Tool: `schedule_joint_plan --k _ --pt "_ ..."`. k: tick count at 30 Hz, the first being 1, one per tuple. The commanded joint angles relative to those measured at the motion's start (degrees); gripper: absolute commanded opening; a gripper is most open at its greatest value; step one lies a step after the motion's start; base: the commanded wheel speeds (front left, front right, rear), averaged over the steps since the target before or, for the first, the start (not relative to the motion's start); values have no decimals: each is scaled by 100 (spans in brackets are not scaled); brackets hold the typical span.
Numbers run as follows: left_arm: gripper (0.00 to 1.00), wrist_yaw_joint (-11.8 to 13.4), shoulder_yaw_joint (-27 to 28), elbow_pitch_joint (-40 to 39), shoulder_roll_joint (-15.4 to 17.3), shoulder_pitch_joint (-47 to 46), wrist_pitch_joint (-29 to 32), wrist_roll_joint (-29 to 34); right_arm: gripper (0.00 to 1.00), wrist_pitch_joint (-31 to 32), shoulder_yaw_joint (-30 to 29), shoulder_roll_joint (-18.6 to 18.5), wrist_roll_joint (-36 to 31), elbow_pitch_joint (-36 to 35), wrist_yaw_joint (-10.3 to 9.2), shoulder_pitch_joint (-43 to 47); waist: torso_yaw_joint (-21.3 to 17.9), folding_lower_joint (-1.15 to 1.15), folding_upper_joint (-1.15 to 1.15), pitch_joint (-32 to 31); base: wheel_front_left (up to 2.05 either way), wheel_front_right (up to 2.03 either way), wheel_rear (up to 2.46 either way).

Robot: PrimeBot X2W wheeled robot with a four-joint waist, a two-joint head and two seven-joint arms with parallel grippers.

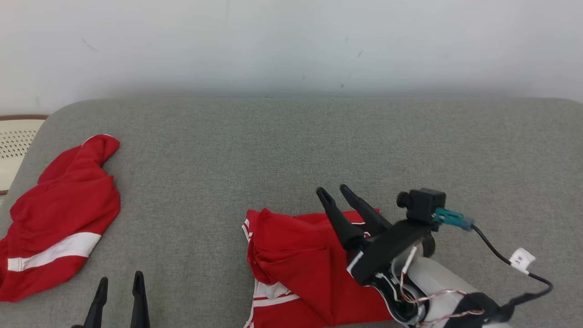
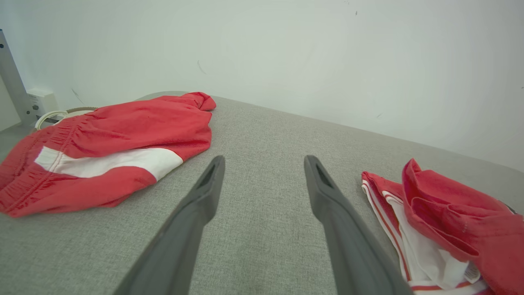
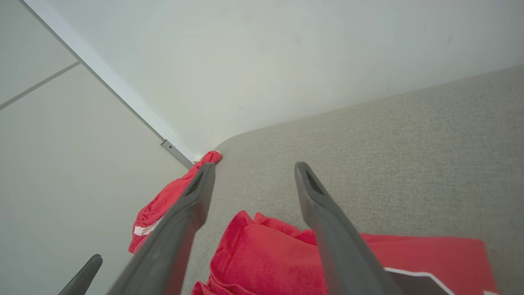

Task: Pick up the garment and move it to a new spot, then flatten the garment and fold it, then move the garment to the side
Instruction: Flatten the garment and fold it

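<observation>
R end effector (image 1: 334, 190) hangs released, fingers spread w/ nothing between, just above the bunched red garment (image 1: 296, 262). The garment lies near-centre on the grey tabletop (image 1: 291, 146), prob. because there's bare room around it for flattening. L end effector (image 1: 120, 277) is also released, parked near-left over bare fabric, clear of the red shorts (image 1: 63, 214) at the left edge.

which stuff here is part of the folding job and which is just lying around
Job:
- centre garment
- right gripper, open over it
- left gripper, open, idle

Lying about, probably:
- left garment, crumpled
- basket, at the edge
</observation>
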Motion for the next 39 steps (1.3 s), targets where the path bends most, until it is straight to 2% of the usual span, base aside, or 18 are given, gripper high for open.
schedule_joint_plan --k 1,6,12,17,30,31,32,33,34,35,36,39 --pt "100 -23 16 -4 2 89 -16 -20 100 -18 17 -46 -24 -29 1 107 -5 0 0 -7 0 0 0" --pt "100 0 55 -12 2 139 -16 -48 100 79 122 -395 -78 -209 1 412 -45 0 0 -50 0 0 0" --pt "100 30 73 -43 2 185 -16 -65 100 304 263 -604 21 -457 1 767 -87 0 0 -71 0 0 0" --pt "100 1 70 -42 2 153 -16 -71 100 424 311 -524 59 -450 1 932 -72 0 0 -40 0 0 0" --pt "100 -28 52 -36 2 41 -16 -30 100 387 515 -141 118 143 1 732 105 0 0 112 0 0 0" --pt "100 -30 49 -32 2 37 -16 -28 91 377 541 -118 127 178 1 715 116 0 0 119 0 0 0" --pt "100 -28 48 -26 2 31 -16 -30 58 347 577 -89 130 192 1 692 125 0 0 126 0 0 0" --pt "100 -15 50 -22 2 21 -16 -33 39 321 610 -65 133 198 1 671 133 0 0 130 0 0 0" --pt "100 -12 52 -22 2 13 -16 -38 25 287 645 -50 156 182 1 657 138 0 0 133 0 0 0" --pt "100 -8 51 -19 2 9 -16 -40 3 269 674 -62 164 180 1 636 141 0 0 134 0 0 0" --pt "100 -4 51 -15 2 8 -16 -43 0 229 705 -80 152 184 1 614 144 0 0 133 0 0 0" --pt "100 1 58 -2 2 22 -16 -53 0 170 806 -103 176 180 1 612 144 0 0 111 0 0 0"
